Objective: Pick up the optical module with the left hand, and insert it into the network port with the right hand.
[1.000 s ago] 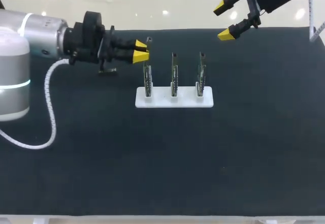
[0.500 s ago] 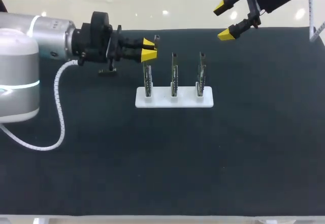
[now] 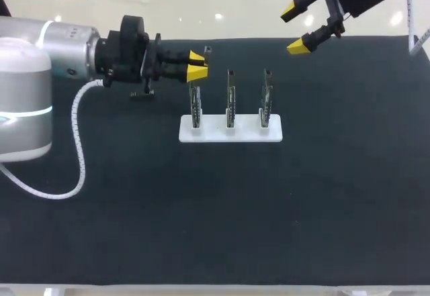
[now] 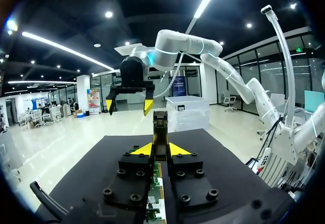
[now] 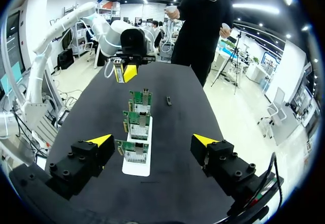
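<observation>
Pinching the optical module (image 3: 206,53) between the pressed-in yellow tips of the left gripper (image 3: 197,66), with both fingers bearing on it from two sides and its dark end sticking out ahead past the tips. Showing the same grip in the left wrist view, the optical module (image 4: 160,126) standing out straight between the fingers of the left gripper (image 4: 160,151). Hovering just above the nearest of three circuit boards (image 3: 230,99), which are standing upright in a row in a white holder (image 3: 230,133) below and slightly ahead of the left gripper, not touching any of them. Lying on the dark table (image 3: 336,195) beneath and behind the left gripper's fingers, a small dark part (image 3: 142,94), apart from the holder. Hanging with fingers spread wide and nothing between them, the right gripper (image 3: 295,27), raised over the table's far edge and well apart from the boards and from the module. Looking down its own fingers in the right wrist view, the right gripper (image 5: 152,141) having the circuit boards (image 5: 137,127) lined up ahead of it, the white holder (image 5: 136,167) under them, the left gripper (image 5: 129,72) beyond the last board, and the small dark part (image 5: 168,100) lying off to one side of the row.
</observation>
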Controlling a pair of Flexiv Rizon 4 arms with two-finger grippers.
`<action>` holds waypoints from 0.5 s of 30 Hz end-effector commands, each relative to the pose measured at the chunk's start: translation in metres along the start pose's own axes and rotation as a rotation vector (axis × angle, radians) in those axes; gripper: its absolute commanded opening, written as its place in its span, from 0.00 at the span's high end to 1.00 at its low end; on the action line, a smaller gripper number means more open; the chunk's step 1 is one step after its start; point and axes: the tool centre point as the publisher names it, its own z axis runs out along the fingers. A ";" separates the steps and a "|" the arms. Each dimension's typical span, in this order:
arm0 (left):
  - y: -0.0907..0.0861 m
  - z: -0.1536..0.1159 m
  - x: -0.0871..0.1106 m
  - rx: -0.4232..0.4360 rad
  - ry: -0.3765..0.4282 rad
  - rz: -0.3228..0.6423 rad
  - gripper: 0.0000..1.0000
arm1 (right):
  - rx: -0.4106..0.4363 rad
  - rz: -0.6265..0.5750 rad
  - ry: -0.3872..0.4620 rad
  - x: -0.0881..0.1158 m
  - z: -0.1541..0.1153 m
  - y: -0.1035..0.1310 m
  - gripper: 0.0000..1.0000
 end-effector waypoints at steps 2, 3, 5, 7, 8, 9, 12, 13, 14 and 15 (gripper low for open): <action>-0.001 0.000 0.001 -0.004 -0.002 0.002 1.00 | -0.004 0.027 0.039 -0.028 0.001 0.001 0.00; -0.001 0.000 0.001 -0.004 -0.002 0.002 1.00 | 0.003 0.038 0.041 -0.034 0.003 0.003 0.00; -0.001 0.000 0.001 -0.004 -0.002 0.002 1.00 | 0.018 0.062 0.049 -0.044 0.007 0.007 0.00; -0.001 0.000 0.001 -0.004 -0.002 0.002 1.00 | 0.040 0.093 0.057 -0.055 0.013 0.013 0.00; -0.001 0.000 0.001 -0.004 -0.002 0.002 1.00 | 0.051 0.100 0.064 -0.060 0.016 0.016 0.00; -0.001 0.000 0.001 -0.004 -0.002 0.002 1.00 | 0.062 0.111 0.066 -0.064 0.019 0.019 0.00; -0.001 0.000 0.001 -0.004 -0.002 0.002 1.00 | 0.080 0.132 0.081 -0.078 0.028 0.029 0.00; -0.001 0.000 0.001 -0.004 -0.002 0.002 1.00 | 0.085 0.136 0.082 -0.082 0.030 0.032 0.00; -0.001 0.000 0.001 -0.004 -0.002 0.002 1.00 | 0.093 0.138 0.086 -0.086 0.033 0.036 0.00; -0.001 0.000 0.001 -0.004 -0.002 0.002 1.00 | 0.102 0.136 0.087 -0.089 0.035 0.040 0.00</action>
